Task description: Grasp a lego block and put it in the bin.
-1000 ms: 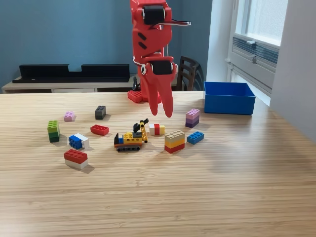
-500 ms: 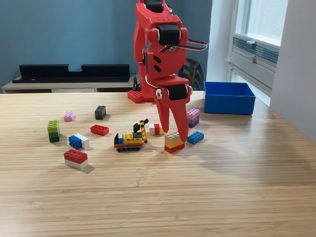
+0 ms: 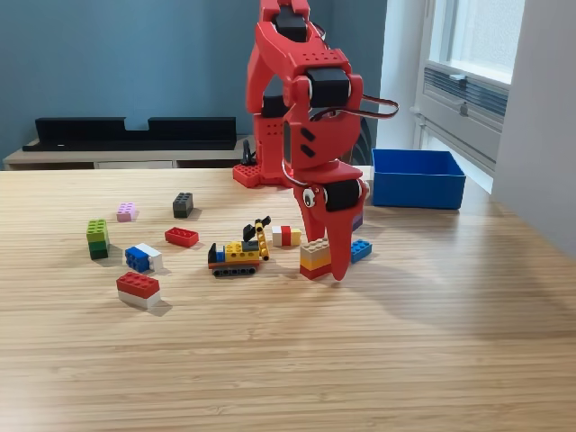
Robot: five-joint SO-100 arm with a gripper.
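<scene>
A: Red gripper (image 3: 335, 263) low beside the tan-yellow-red block (image 3: 315, 257), tips at the table (image 3: 432, 342). Spread or pinching? Cannot tell, one finger hides the other.

B: Blue bin (image 3: 418, 179) sits well behind that block, toward the window. Judgement: centre the block between the fingers, squeeze, then lift straight.

The arm and its gripper (image 3: 335, 261) are showing bright red with black motor blocks. The bin (image 3: 418, 178) is reading solid blue. On the pale striped-grain wooden table (image 3: 405, 342), blocks are displaying mixed colours — a tan-yellow-red stack (image 3: 314, 258), a green pair (image 3: 97, 238), a red-and-white one (image 3: 138, 290), a pink one (image 3: 126, 211), a dark grey one (image 3: 183, 204), a flat red one (image 3: 181, 237) — and a yellow-and-black vehicle (image 3: 239, 251).
</scene>
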